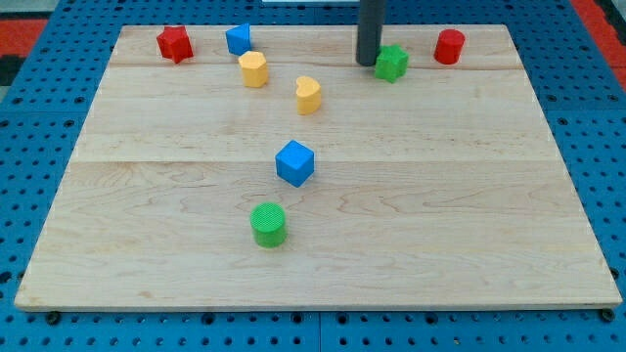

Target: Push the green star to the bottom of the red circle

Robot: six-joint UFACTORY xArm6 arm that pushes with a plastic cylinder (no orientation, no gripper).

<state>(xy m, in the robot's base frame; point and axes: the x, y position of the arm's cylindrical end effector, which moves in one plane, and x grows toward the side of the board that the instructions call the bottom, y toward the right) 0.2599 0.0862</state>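
Green star [392,63] sits at the far edge of the surface [469,196], right of centre, with the red circle [449,46] near it on the right and slightly farther back. We judge the star to be a light, stiff little block that will slide easily on the smooth wood and may spin if pushed off centre, because its points give an uneven face. There is nothing to take hold of; we have no claw, so nothing is open or clenched, only a rod to push with. The best contact looks to be the star's left side, low and through its middle.

Our tip [368,64] stands just beside the star on its left, touching it or very nearly so; we cannot tell which. From there a push to the right and a little nearer should carry the star to the spot just on the near side of the circle.
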